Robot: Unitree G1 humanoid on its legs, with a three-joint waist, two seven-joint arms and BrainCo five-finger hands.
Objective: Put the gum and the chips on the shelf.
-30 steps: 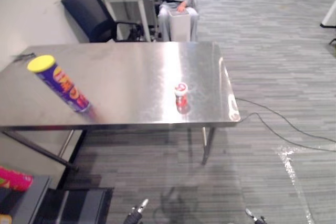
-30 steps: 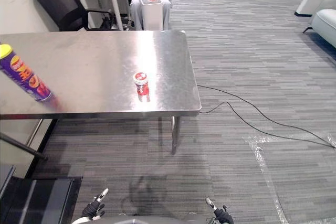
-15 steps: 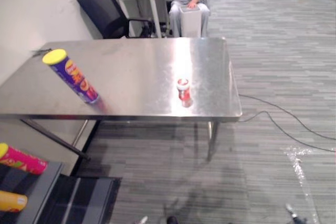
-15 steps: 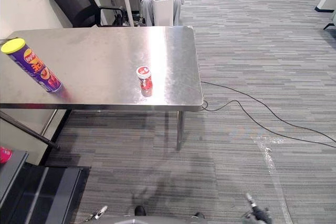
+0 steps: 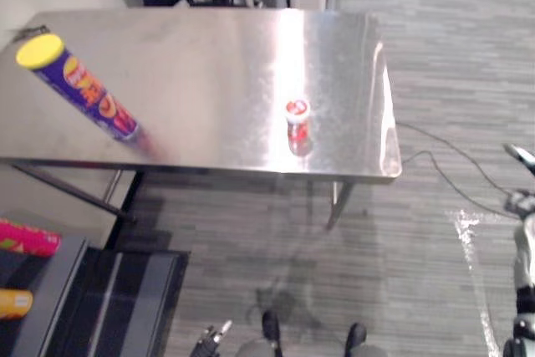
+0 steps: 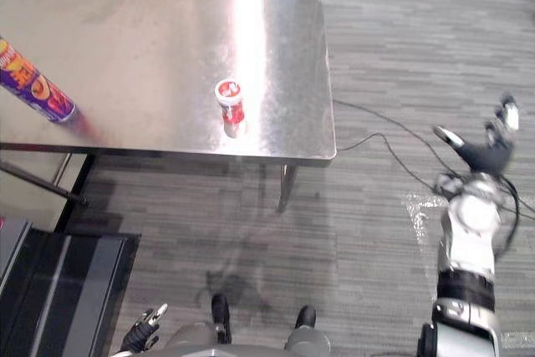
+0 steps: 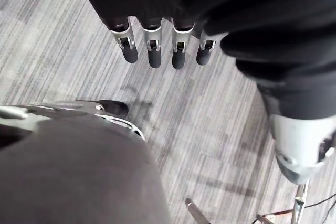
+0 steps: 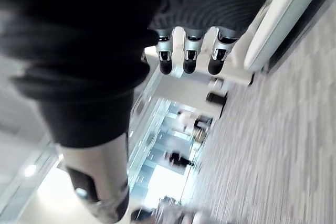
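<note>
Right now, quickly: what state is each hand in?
Left hand: open, holding nothing.
Right hand: open, holding nothing.

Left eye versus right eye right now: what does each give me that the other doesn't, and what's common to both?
Extra in the left eye view: the chips can whole, yellow lid included, plus a pink can and a yellow can standing at the shelf. Extra in the right eye view: the right hand in full, fingers spread, raised off the table's right side. Both: the steel table, the gum standing near its front edge, and the left hand low, holding nothing.
</note>
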